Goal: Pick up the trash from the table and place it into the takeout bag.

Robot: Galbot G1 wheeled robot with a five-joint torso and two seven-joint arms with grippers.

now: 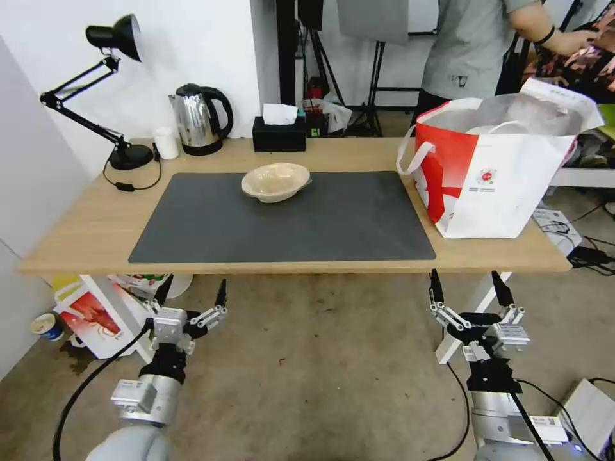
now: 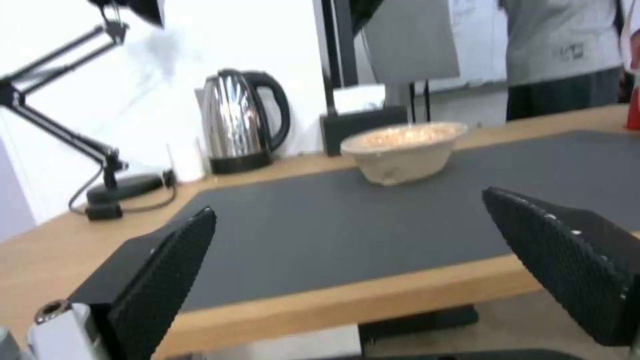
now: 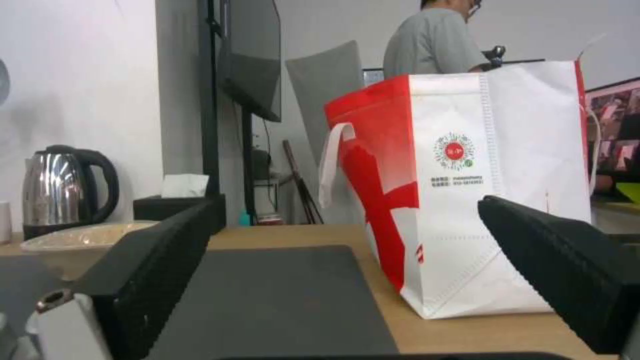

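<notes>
A beige bowl (image 1: 276, 181) (image 2: 404, 150) (image 3: 73, 240) sits on the dark grey mat (image 1: 282, 218) at the back middle of the light-wood table (image 1: 83, 230). The red-and-white takeout bag (image 1: 493, 166) (image 3: 460, 185) stands open at the table's right end, with white items showing inside it. My left gripper (image 1: 192, 291) (image 2: 363, 250) hangs open below the table's front edge on the left. Below the front edge on the right, my right gripper (image 1: 466, 286) (image 3: 347, 260) is open too. Both hold nothing.
A black desk lamp (image 1: 106, 89), a steel kettle (image 1: 200, 118) and a black tissue box (image 1: 278, 131) line the table's back edge. Under the table's left end lie a red-and-white carton (image 1: 96, 317) and a cup (image 1: 48, 326). A person stands behind the bag.
</notes>
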